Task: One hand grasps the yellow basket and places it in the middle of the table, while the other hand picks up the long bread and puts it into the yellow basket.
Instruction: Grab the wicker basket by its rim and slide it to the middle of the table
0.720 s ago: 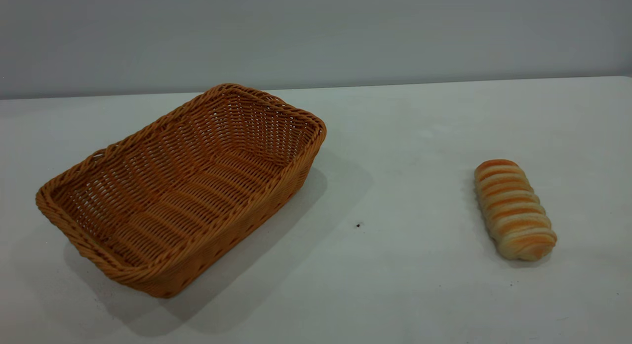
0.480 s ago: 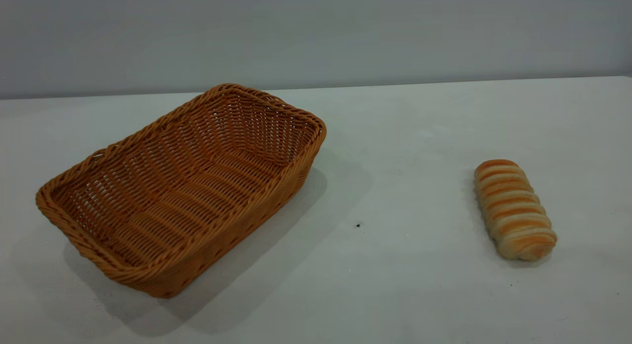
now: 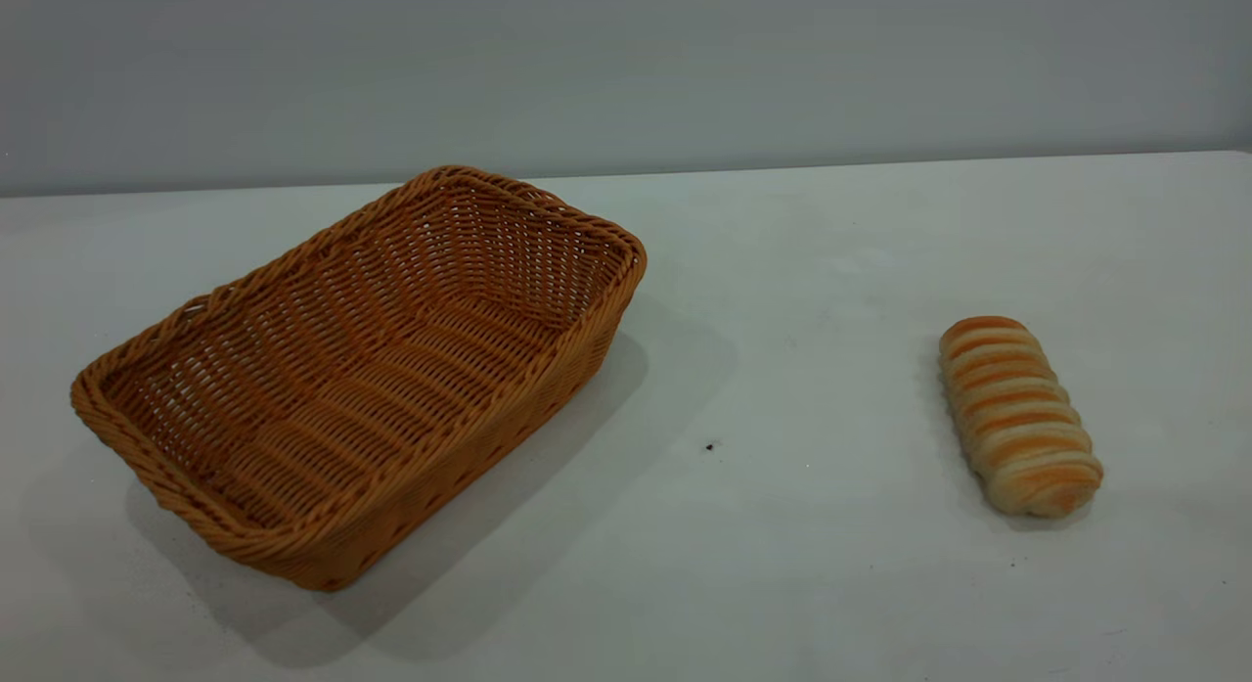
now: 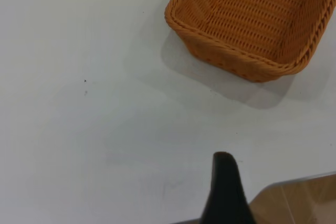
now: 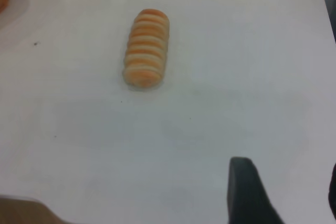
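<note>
The yellow basket (image 3: 362, 379) stands empty on the left part of the white table (image 3: 802, 271), lying slantwise. The long bread (image 3: 1017, 415) lies on the table's right part, well apart from the basket. No gripper shows in the exterior view. In the left wrist view the basket (image 4: 252, 19) is far ahead of my left gripper (image 4: 278, 192). One black finger (image 4: 226, 192) shows, with bare table beside it, so the jaws stand apart and empty. In the right wrist view the bread (image 5: 146, 48) lies ahead of my right gripper (image 5: 287, 182), which is open and empty above the table.
A small dark speck (image 3: 710, 447) marks the table between basket and bread. The table's near edge and a brown floor (image 4: 299, 203) show beside the left gripper. A grey wall stands behind the table.
</note>
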